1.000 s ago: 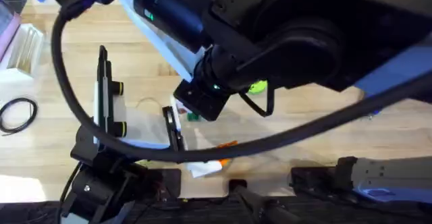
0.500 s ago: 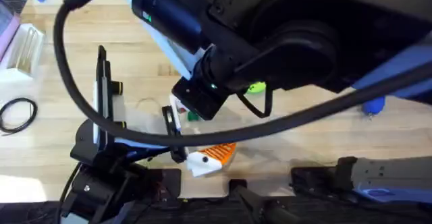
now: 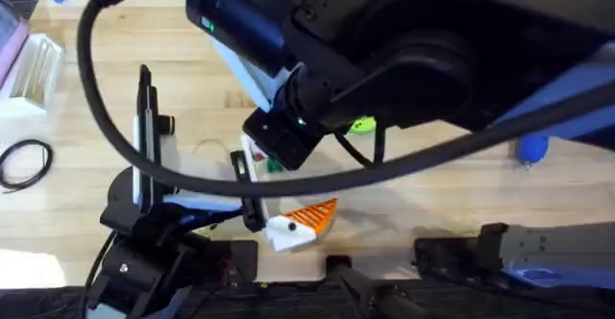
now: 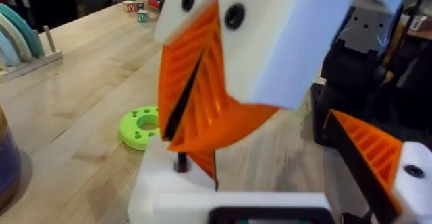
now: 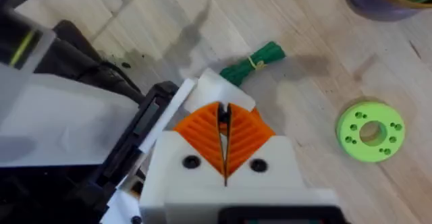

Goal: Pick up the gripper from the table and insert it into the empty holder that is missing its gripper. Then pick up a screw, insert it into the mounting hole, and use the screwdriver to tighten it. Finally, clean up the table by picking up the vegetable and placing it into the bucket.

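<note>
right gripper (image 5: 225,126): two orange ribbed pads closed on a small dark screw at their tips | left gripper: finger state cannot be told | one slim dark-green tied-bundle toy vegetable (image 5: 254,63) on pale plank table (image 5: 297,109), just beyond the right fingertips | one bright green holed disc (image 5: 370,131) off to their side

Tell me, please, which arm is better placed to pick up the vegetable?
Probably the right. Its gripper hangs close to the vegetable, which lies free on the table just beyond its fingertips.
</note>
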{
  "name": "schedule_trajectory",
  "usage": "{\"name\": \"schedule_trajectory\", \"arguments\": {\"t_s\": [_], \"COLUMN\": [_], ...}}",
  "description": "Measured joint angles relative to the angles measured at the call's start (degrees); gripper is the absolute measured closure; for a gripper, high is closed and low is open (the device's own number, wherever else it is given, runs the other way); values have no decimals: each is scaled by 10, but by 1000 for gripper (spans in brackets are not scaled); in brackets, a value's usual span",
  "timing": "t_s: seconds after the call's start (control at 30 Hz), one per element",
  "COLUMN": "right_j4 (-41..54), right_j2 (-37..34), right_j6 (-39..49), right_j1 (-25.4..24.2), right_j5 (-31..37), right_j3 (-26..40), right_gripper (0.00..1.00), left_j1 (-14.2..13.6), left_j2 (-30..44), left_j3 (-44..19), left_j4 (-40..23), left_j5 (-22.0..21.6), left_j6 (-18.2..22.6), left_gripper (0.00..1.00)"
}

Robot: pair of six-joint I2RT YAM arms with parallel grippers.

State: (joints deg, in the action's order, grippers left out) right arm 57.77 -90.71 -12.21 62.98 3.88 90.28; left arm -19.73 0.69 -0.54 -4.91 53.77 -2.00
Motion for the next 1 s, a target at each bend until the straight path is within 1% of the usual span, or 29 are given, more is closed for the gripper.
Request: {"name": "schedule_trajectory", "arguments": {"t_s": [0.5,0.73,1.0], "right_j4": [-5,-10,-13], "right_j2": [-4,-5,-11], "right_j6": [-18,-20,-20], "right_j1": [0,-1,-3], "right_j5": [1,-18,-26], "right_j3": [0,0,0], "right_gripper": [995,995,995], "left_j1": [0,0,0], "left_j2": [0,0,0], "left_j3": [0,0,0], "left_j4": [0,0,0], "left_j5": [0,0,-2], "left_j6": [-2,0,2], "left_gripper": [14,14,14]}}
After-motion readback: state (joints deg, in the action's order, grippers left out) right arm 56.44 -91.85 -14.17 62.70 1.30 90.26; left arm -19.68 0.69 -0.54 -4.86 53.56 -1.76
